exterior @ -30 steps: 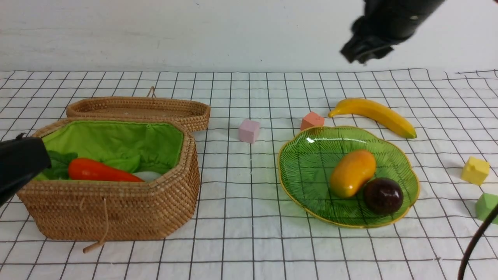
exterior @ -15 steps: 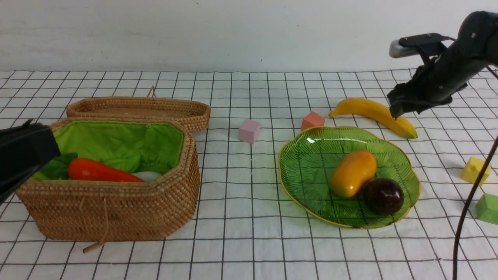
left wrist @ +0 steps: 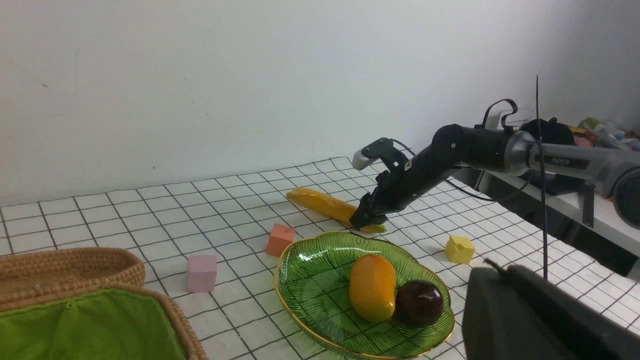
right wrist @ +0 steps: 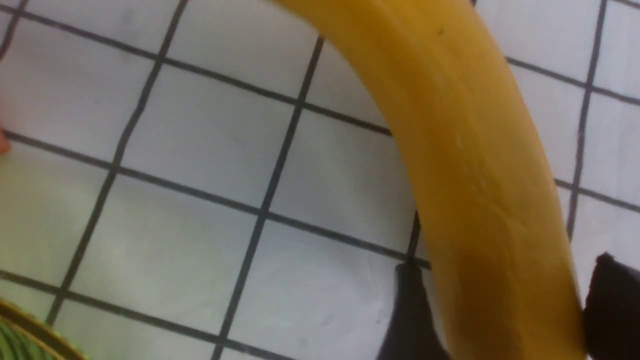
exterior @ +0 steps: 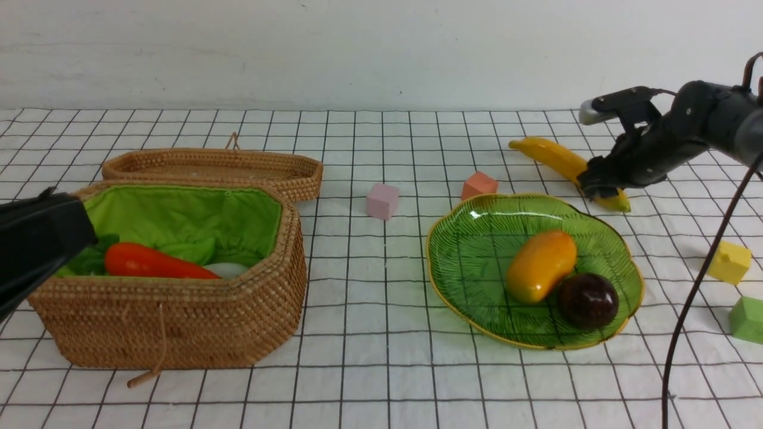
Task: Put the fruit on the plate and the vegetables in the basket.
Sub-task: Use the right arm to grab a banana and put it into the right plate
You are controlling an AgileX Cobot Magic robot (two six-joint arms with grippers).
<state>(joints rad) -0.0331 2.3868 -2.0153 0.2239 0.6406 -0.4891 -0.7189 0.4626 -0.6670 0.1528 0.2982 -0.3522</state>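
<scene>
The yellow banana (exterior: pixel 548 155) lies on the cloth just behind the green leaf-shaped plate (exterior: pixel 465 250). My right gripper (exterior: pixel 599 187) is down over its near end. In the right wrist view the fingers straddle the banana (right wrist: pixel 450 125), one touching it and the other a sliver apart. The mango (exterior: pixel 541 265) and the dark mangosteen (exterior: pixel 587 300) lie on the plate. The woven basket (exterior: pixel 179 322) holds the carrot (exterior: pixel 155 262), the white radish (exterior: pixel 229 269) and green leaves; the gourd is hidden. My left gripper (exterior: pixel 36 244) hangs at the basket's left end, its jaws hidden.
The flat rattan lid (exterior: pixel 214 167) lies behind the basket. A pink cube (exterior: pixel 381 201) sits between basket and plate, and an orange cube (exterior: pixel 478 184) just behind the plate's left part. A yellow cube (exterior: pixel 728 262) and a green cube (exterior: pixel 748 317) sit at the right. A black cable (exterior: pixel 685 310) hangs down from the right arm.
My right arm came down from high at the back onto the banana's near end. The banana's far end swung away from me. The left arm shifted slightly.
</scene>
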